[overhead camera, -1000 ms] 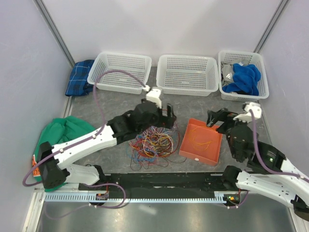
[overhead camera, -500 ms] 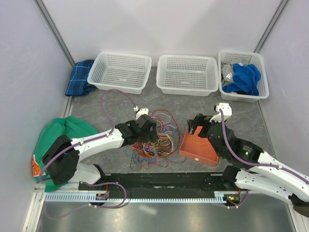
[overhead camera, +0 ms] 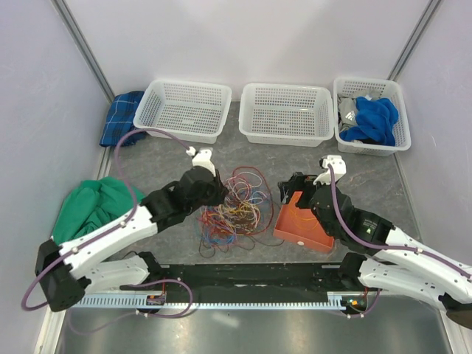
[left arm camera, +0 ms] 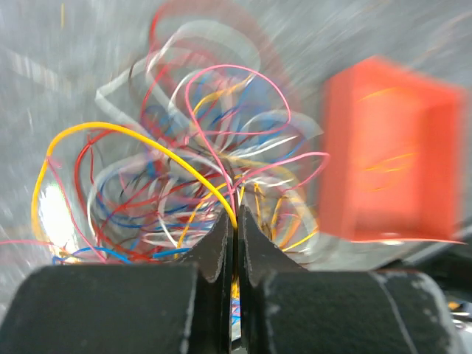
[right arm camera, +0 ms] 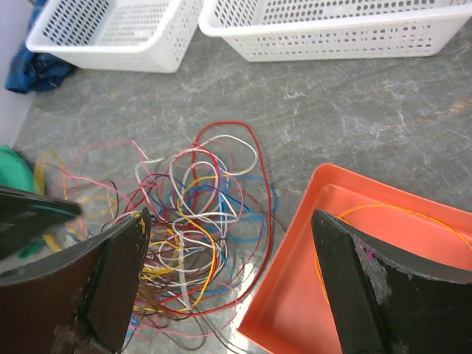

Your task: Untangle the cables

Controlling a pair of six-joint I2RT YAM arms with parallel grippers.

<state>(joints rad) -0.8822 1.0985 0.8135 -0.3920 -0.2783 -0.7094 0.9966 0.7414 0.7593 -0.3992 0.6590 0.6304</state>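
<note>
Mid-step: drawing a single strand out of the cables, heaped in a loose tangle on the grey table top between the two arms, just left of the orange tray. Pinching with the left gripper, jaws pressed fully together high above the back left of the heap, on a yellow wire arcing up and over from the fingertips. Hard to tell through the motion blur of the left wrist view whether a pink strand is caught in the same pinch; probably so. Holding the right gripper spread wide and empty above the gap between heap and tray, tangle under one finger, tray corner under the other. Noting one orange wire lying alone in the tray, so likely the place for freed strands. Judging by the size of the heap, early days, with most of the sorting left to do.

Next: lift and draw the pinched wire slowly away from the mass, watching for loops dragged along. Probably worth pinning the heap with the free right gripper to stop the whole bundle riding up. Risk of tightening a knot if tugged hard.
</note>
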